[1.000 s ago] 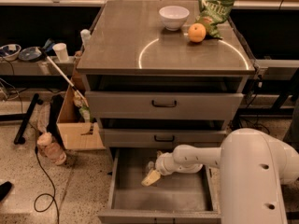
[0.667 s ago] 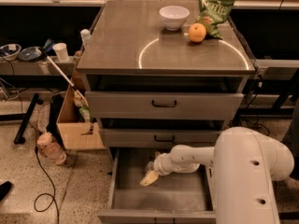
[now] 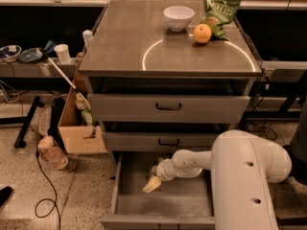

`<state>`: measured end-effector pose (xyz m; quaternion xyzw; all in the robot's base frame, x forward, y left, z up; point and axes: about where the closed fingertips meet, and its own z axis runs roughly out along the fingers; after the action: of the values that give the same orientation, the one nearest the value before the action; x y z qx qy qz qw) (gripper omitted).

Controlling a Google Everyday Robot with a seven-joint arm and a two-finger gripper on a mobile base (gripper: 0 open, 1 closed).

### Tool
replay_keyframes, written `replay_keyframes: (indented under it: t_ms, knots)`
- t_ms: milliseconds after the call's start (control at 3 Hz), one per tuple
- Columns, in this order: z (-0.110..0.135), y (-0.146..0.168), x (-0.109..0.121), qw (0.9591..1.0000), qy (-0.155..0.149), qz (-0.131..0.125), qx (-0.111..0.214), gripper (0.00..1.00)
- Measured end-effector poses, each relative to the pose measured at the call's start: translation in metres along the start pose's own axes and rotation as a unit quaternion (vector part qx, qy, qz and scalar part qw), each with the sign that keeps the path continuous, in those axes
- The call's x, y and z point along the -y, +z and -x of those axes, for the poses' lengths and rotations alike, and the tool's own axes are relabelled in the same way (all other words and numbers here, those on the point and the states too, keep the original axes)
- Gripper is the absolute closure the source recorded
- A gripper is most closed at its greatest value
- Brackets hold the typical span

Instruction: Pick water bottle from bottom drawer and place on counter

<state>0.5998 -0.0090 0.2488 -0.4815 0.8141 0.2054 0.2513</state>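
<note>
The tabletop [image 3: 120, 42] is seen above the bottom drawer [image 3: 182, 201], which is pulled open, and the gripper [image 3: 152, 184] is held low inside it, left of middle above the tray floor, wide open, and the bottle cannot be made out.

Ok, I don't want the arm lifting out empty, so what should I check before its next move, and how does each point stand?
1. Is the bottom drawer pulled open: ok, its grey floor shows.
2. Is the gripper inside that drawer: ok, low over the floor, left of the middle.
3. Is the water bottle in sight: cannot tell; none shows in the drawer, and the arm may hide it.
4. Is the bottle held: cannot tell.
5. Is there a free spot on the counter: ok, the front left is bare; the bowl, orange and chip bag sit at the back right.
</note>
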Motion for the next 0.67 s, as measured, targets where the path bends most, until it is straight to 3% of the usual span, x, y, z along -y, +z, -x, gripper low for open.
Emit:
replay_keyframes:
  t_ms: [333, 667]
  knots:
    - [-0.0032, 0.0069, 0.0001, 1.0000, 0.003, 0.004, -0.005, 0.00]
    - [-0.0035, 0.0076, 0.0002, 1.0000, 0.003, 0.004, -0.006, 0.15]
